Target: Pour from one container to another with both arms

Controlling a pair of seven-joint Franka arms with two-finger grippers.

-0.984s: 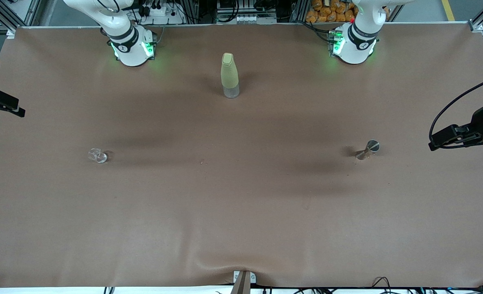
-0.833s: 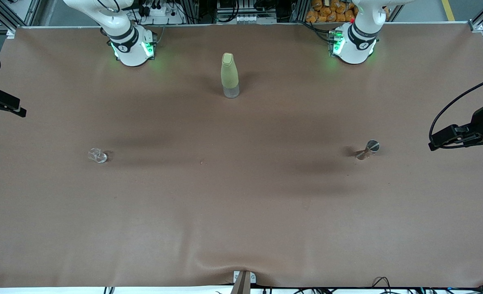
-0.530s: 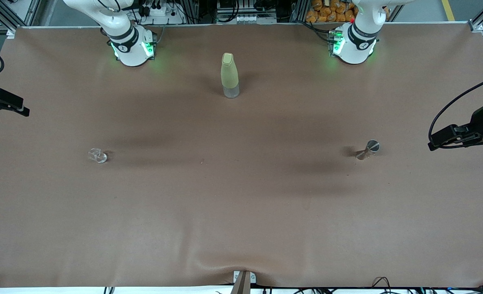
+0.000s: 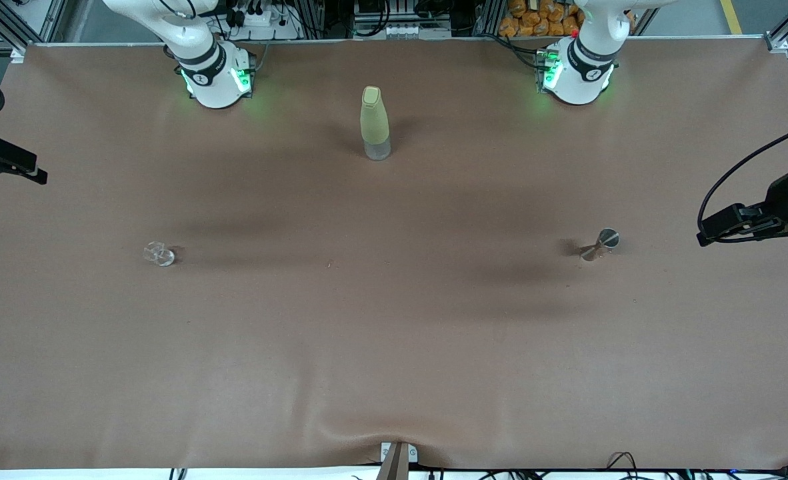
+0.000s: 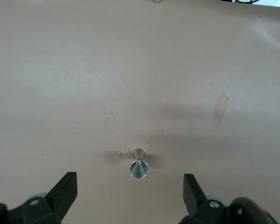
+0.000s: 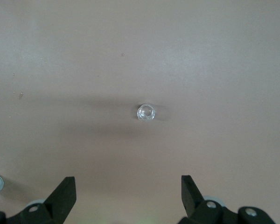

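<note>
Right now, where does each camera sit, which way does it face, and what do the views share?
Front view: high across the table, facing both arm bases, with the bottle between them.
Left wrist view: on the left arm, looking down at the measure; left claw open.
Right wrist view: on the right arm, looking down at the cup; right claw open.
Shared: the front view also shows the measure and cup.

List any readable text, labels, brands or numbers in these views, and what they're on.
None readable.
Right arm base: a small dark mark on the black band, too small to read.
Left arm base: the same kind of mark, too small to read.
Bottle, glass cup, metal measure: no label or print visible.
</note>
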